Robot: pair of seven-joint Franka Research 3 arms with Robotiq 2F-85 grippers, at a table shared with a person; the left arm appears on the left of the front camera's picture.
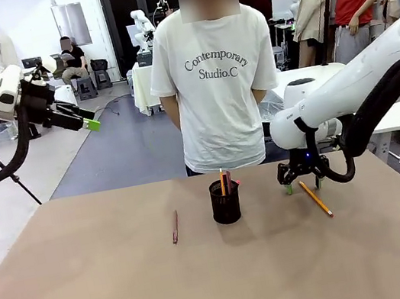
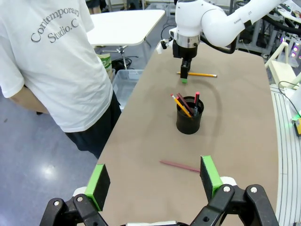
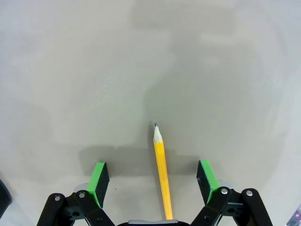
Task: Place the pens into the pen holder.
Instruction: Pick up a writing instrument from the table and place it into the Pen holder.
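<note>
- Black wire-mesh cylindrical pen holder (image 1: 226, 205) (image 2: 189, 117) stands upright near the middle of the brown bench (image 1: 93, 292) (image 2: 244, 141) (image 3: 70, 70), in front of the person in a white printed T-shirt (image 1: 214, 77) (image 2: 51, 70).
- Orange pencil (image 1: 222, 183) (image 2: 180, 104) and pink-ended red pen (image 1: 229, 183) (image 2: 196, 98) stand leaning in the pen holder, tops above the rim; a further dark stick may be beside them, cannot tell.
- Slim dark-red pen (image 1: 175, 227) (image 2: 180, 165) lies flat on the bench, to the robot's left of the pen holder, apart from it.
- Long yellow pencil (image 1: 316, 199) (image 2: 197, 74) (image 3: 161, 174) lies flat on the bench, to the robot's right of the pen holder, apart from it.
- Right tool (image 1: 299, 181) (image 2: 185, 75) (image 3: 153, 175) is low over the far end of the yellow pencil, pointing down, jaws wide.
- In the right wrist view the yellow pencil runs between the green pads (image 3: 99, 176), touching neither, sharpened tip pointing away.
- Left tool (image 1: 91, 124) (image 2: 154, 176) is raised in the air at the robot's left, well apart from the bench things, jaws wide, nothing between its green pads (image 2: 210, 172).
- In the left wrist view the slim dark-red pen is nearest, then the pen holder, then the right tool.
</note>
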